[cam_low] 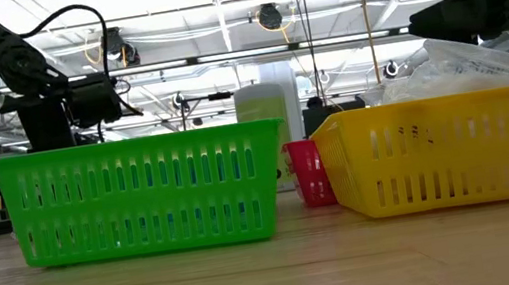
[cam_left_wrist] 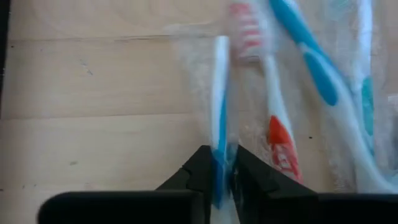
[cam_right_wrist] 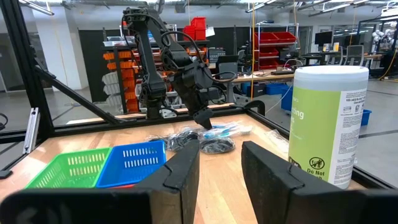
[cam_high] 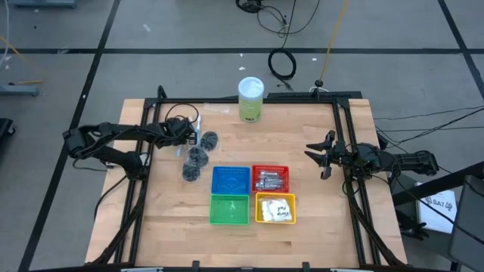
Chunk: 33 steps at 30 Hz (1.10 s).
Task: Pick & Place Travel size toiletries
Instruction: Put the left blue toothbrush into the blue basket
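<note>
Left claw (cam_left_wrist: 222,165) is clamped on a wrapped toothbrush (cam_left_wrist: 219,99) at the bench's (cam_high: 318,234) ten o'clock; the slick wrap could slip free. Right claw (cam_right_wrist: 219,163), apart, waits at three o'clock.

The right gripper (cam_right_wrist: 221,163) shows its two dark fingers parted, nothing between them. Across the wooden table (cam_right_wrist: 230,186), the left gripper (cam_right_wrist: 205,121) reaches down onto clear-wrapped blue-white sticks (cam_right_wrist: 225,130) beside dark puffs (cam_right_wrist: 186,140). A green basket (cam_right_wrist: 68,168) touches a blue basket (cam_right_wrist: 134,163), and a green cylinder (cam_right_wrist: 326,121) with a white lid stands near.
</note>
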Each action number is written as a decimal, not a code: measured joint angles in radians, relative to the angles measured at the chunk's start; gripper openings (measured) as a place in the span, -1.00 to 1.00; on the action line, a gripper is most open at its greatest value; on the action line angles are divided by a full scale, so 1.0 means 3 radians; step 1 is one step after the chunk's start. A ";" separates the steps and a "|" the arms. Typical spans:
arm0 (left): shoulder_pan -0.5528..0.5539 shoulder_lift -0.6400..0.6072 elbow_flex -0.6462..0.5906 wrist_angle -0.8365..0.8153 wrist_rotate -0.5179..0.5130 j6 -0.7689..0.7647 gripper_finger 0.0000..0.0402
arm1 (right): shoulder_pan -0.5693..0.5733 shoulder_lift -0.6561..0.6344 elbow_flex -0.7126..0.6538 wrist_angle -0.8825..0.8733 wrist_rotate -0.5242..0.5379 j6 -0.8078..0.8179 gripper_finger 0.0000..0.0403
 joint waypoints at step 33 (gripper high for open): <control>-0.0364 -0.0160 0.0685 -0.0573 -0.0495 0.0425 -0.96 | -0.0001 0.0001 0.0000 0.0001 0.0001 0.0000 -0.46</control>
